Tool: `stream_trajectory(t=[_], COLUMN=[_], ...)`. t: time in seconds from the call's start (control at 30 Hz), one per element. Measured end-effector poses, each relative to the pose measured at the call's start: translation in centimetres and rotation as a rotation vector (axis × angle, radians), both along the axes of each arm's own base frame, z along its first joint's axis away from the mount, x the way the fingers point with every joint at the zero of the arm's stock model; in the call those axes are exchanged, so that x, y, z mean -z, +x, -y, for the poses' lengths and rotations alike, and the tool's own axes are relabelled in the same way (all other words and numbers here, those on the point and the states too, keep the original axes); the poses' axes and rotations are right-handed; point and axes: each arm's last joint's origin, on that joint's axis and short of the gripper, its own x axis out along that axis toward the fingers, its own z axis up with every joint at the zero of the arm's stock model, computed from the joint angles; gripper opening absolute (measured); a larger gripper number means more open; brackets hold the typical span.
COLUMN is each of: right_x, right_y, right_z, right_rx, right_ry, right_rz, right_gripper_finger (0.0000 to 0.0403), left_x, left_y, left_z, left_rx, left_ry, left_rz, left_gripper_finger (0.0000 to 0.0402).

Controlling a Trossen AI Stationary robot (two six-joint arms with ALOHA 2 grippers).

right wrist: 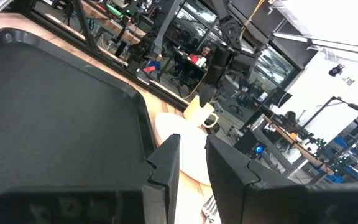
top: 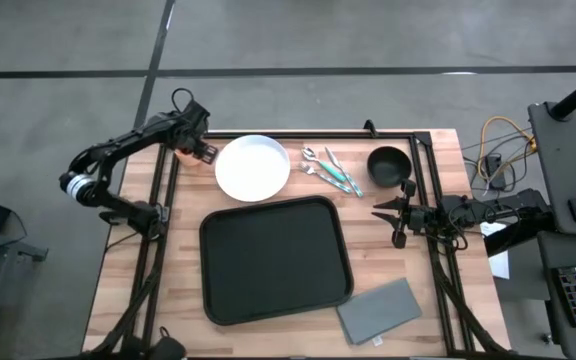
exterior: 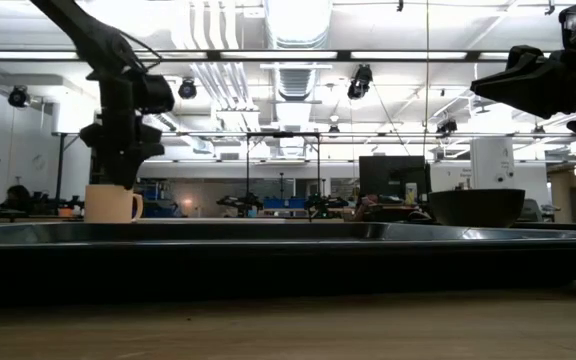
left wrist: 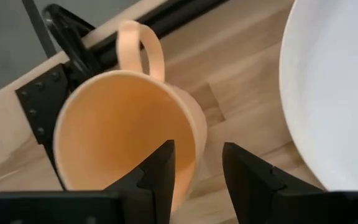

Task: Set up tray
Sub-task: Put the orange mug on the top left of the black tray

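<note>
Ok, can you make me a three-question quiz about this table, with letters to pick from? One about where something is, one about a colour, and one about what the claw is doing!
1. Where is the grey napkin?
A. On the plate
B. On the table beside the tray's corner
C. Inside the bowl

2. What colour is the tray?
A. Black
B. White
C. Orange

3. What is the left claw doing?
A. Resting on the tray
B. Carrying the plate
C. Straddling the mug's wall with open fingers

Answers:
1. B, the high view shows the napkin lying on the wood just off the tray's corner.
2. A, the tray is black, while the plate is white.
3. C, the left wrist view shows one finger inside the mug and one outside.
</note>
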Motion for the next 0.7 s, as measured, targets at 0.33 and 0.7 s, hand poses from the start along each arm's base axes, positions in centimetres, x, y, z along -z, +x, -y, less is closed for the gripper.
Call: stream_trajectory(t=[0.33,0.7], right_x=[0.0,0.0], right_y=[0.0,0.0], right_z=[0.0,0.0], right_rx=[0.0,0.0], right_ry=[0.0,0.0], right_rz=[0.0,0.0], right_gripper_finger=[0.0068,0.0068], left_x=[2.2,1.5], left_y=[0.5,0.6], left_z=[-0.8,-0.4], left_rx=[0.022,0.065], left_ry=[-0.08,-0.061], left_rz=[-0.057,-0.055], left_gripper_finger=[0.0091,0.0002])
